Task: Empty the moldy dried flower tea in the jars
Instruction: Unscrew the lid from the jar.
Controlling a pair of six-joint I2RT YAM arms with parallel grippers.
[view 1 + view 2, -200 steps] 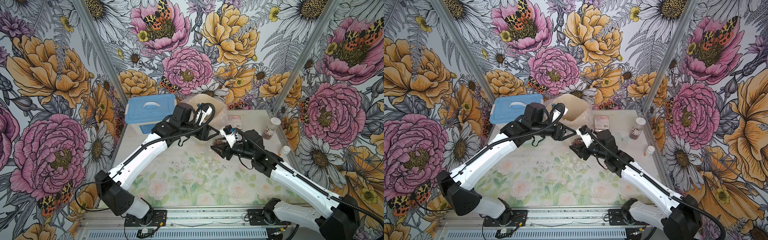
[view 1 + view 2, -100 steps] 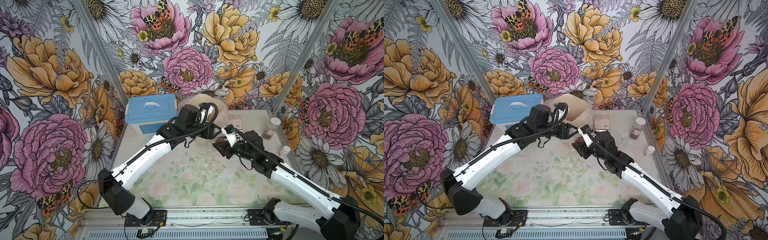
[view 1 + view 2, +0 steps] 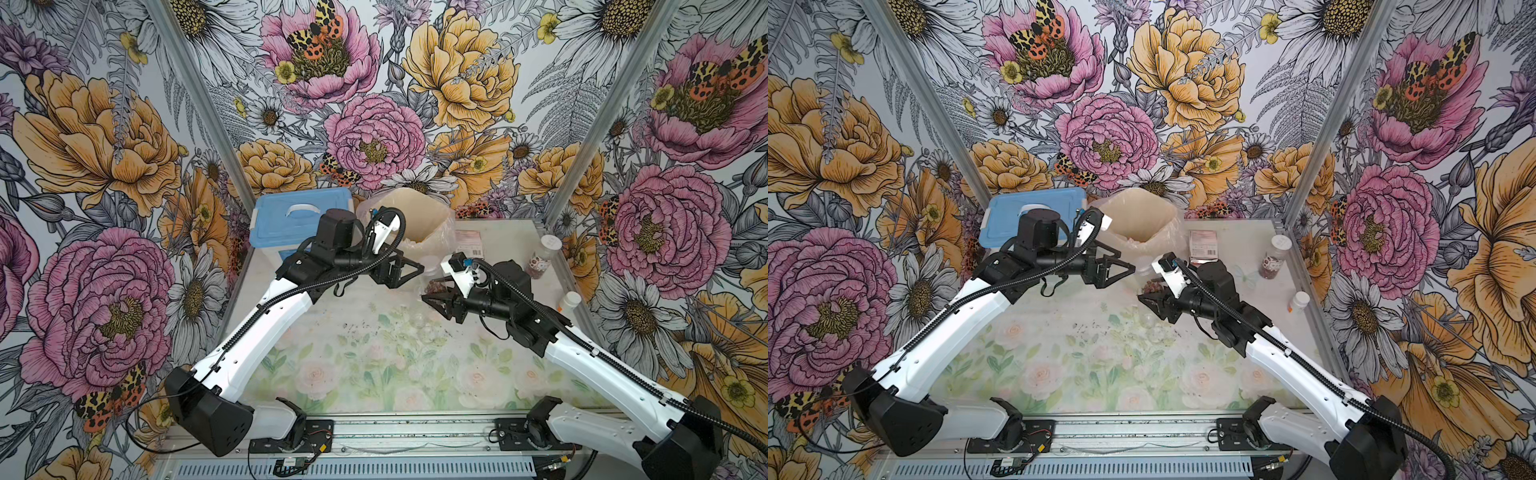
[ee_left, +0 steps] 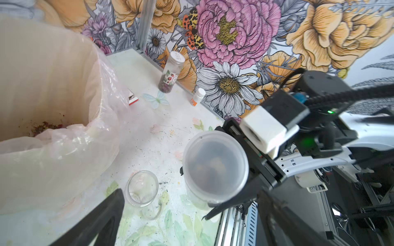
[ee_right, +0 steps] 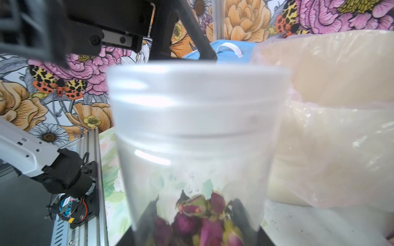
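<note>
The right gripper (image 3: 436, 301) clamps the rosebud jar (image 3: 433, 279) lid-up beside the lined bin (image 3: 415, 208) at the far edge of the table (image 3: 374, 374), apparently presenting its lid (image 4: 215, 166) to the wide-open, empty left gripper (image 3: 405, 274).

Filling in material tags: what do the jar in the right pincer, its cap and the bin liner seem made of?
Jar: clear glossy wall, glass or hard plastic, cannot tell which; the buds show through. Cap: frosted translucent plastic, apparently; contents blur behind it. Bin liner: thin pinkish plastic film, crinkled, shiny.
</note>
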